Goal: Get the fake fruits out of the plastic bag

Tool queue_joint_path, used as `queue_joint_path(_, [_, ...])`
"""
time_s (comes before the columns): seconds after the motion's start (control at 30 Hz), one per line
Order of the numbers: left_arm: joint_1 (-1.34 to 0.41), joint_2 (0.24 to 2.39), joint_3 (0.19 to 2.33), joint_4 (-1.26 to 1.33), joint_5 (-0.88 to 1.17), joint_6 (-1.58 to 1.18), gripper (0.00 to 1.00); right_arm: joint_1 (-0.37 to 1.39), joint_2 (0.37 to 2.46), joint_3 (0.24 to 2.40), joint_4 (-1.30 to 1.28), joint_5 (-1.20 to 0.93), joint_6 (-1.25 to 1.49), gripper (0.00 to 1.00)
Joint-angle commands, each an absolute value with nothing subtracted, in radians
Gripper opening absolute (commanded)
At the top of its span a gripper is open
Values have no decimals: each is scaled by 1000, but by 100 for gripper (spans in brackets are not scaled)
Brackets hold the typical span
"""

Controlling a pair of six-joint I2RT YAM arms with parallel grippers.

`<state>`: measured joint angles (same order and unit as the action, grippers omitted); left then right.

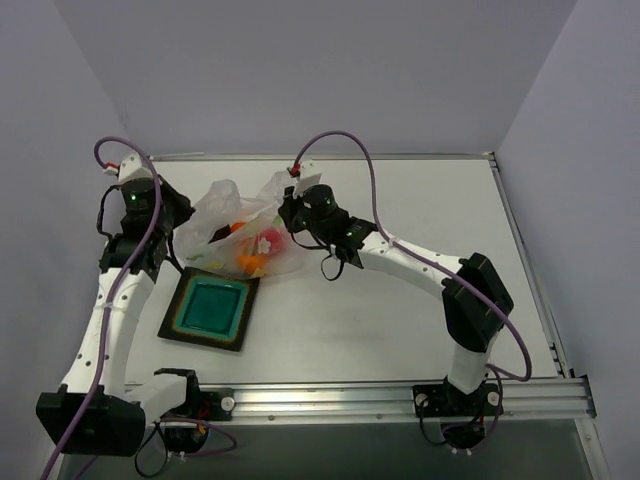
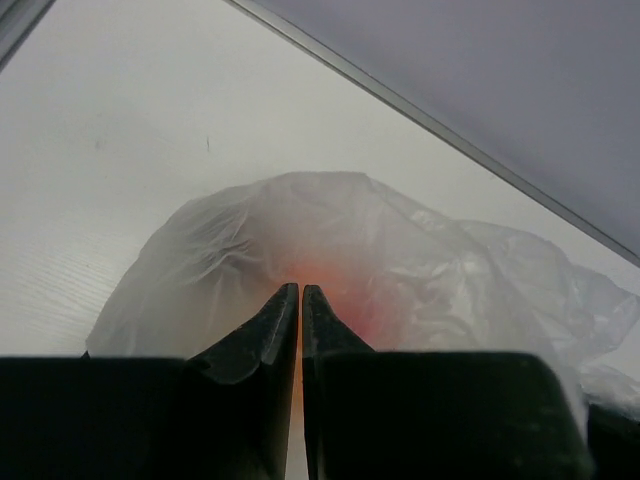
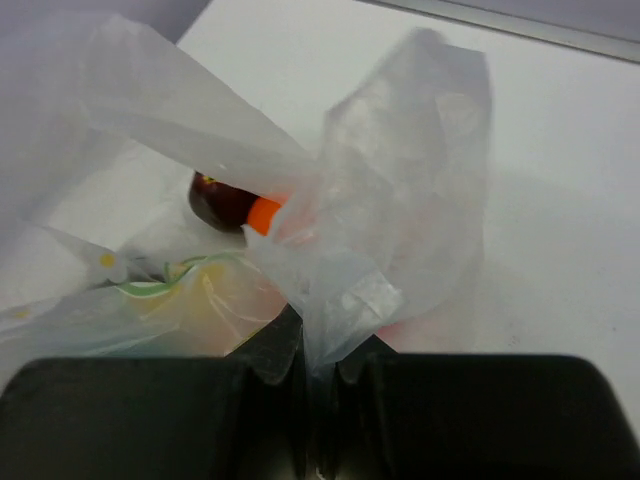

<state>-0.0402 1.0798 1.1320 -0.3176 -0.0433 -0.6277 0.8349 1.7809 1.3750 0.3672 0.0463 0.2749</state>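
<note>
Bag [image 1: 232, 218] far-left on worktop [image 1: 420, 220], fruits [image 1: 256, 245] inside: red, orange, maroon showing through wrinkled clear film; dish [image 1: 210, 310] just nearside. Right claw [image 3: 322, 350] clamped on bag film, left claw [image 2: 301, 290] closed against bag's left side.

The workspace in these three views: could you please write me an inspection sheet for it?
Surface: white table, no spills seen.
Job's things: clear wrinkly plastic bag printed with flowers at the left rear; glossy plastic fake fruits inside, a dark maroon one and an orange one showing.
Clutter: square teal dish with dark rim, nothing in it, right by the bag.
Grippers: left gripper closed at the bag's wall, seemingly pinching film; right gripper shut on a fold of the bag.
Cables: purple cables, one arching over each arm, no snag seen.
Surroundings: pale grey walls; metal rail at the near edge.
</note>
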Motion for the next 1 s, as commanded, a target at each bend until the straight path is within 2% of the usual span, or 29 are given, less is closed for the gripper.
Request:
queue_joint_path(0.0, [-52,1129,1140,-354,5,-612,6,795,1816,1342,442,34,307,0])
queue_joint_path(0.03, [-60,1143,1166,-373,68,-608,9,776,1825,1348,439,25,310,0])
queue_joint_path(0.1, [-81,1149,1183,-379,81,-565,35,761,1854,1364,436,11,307,0])
queue_joint_path(0.13, [-92,1135,1204,-402,87,-548,60,746,1864,1383,431,-15,302,0])
queue_joint_path(0.17, [-94,1126,1215,-416,98,-534,70,741,1873,1396,428,-27,298,0])
queue_joint_path(0.3, [-92,1082,1262,-485,156,-457,97,719,1911,1465,407,-44,281,0])
queue_joint_path(0.5, [-95,1081,1285,-509,258,-414,94,713,1940,1531,376,-51,250,0])
queue_joint_path(0.67, [-109,1175,1315,-502,377,-419,94,712,1956,1588,339,-54,229,0])
queue_joint_path(0.83, [-152,1277,1391,-581,172,-376,95,710,1950,1589,336,-61,230,0])
queue_joint_path(0.87, [-152,1293,1394,-584,64,-377,85,710,1948,1583,336,-63,230,0])
queue_joint_path(0.93, [-150,1327,1385,-552,-24,-405,62,712,1936,1542,348,-69,236,0])
queue_joint_path(0.97, [-147,1338,1358,-529,-84,-414,40,712,1930,1520,360,-71,241,0])
